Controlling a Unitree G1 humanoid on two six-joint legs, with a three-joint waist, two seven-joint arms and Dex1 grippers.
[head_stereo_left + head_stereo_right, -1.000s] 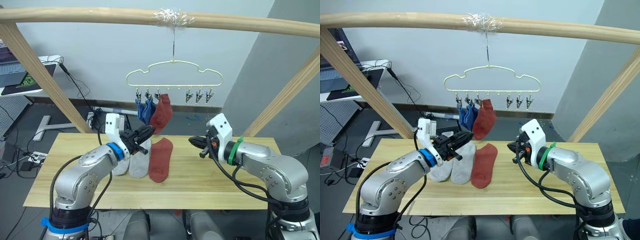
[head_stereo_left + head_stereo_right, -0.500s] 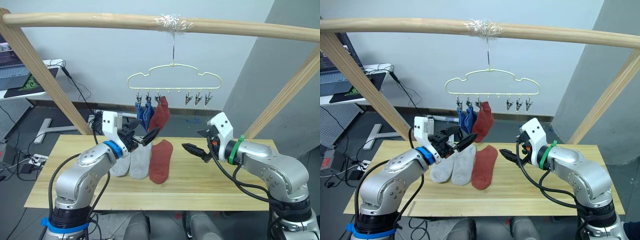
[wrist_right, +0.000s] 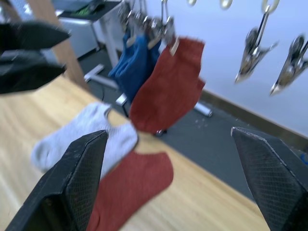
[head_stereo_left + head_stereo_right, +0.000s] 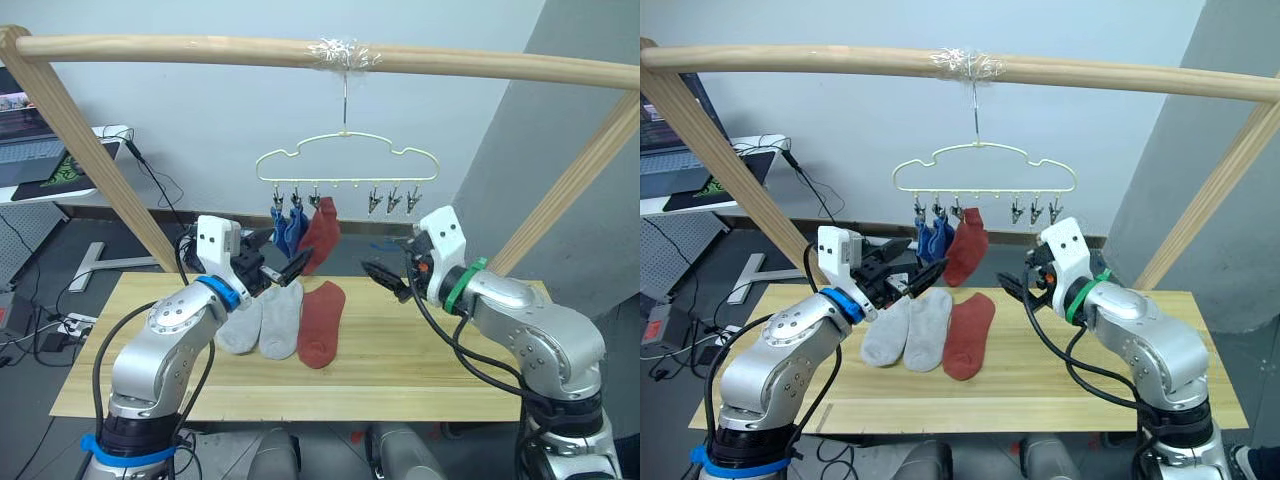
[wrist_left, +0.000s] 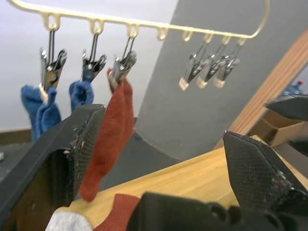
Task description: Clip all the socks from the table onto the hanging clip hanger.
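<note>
The clip hanger [image 4: 346, 158] hangs by its hook from the wooden pole [image 4: 200, 48] above the tabletop [image 4: 400, 370]. Two blue socks [image 4: 287, 226] and one rust red sock [image 4: 322, 234] hang from its leftmost clips, the blue pair partly overlapped by the red one. Below the hanger, two grey socks [image 4: 262, 322] and a second red sock [image 4: 320, 322] lie side by side on the tabletop. The left gripper [image 4: 270, 262] hovers just below the hanger's left end, jaws wide and empty, hiding the grey socks' upper ends. The right gripper [image 4: 385, 275] hovers below the hanger's right end, jaws also wide and empty.
</note>
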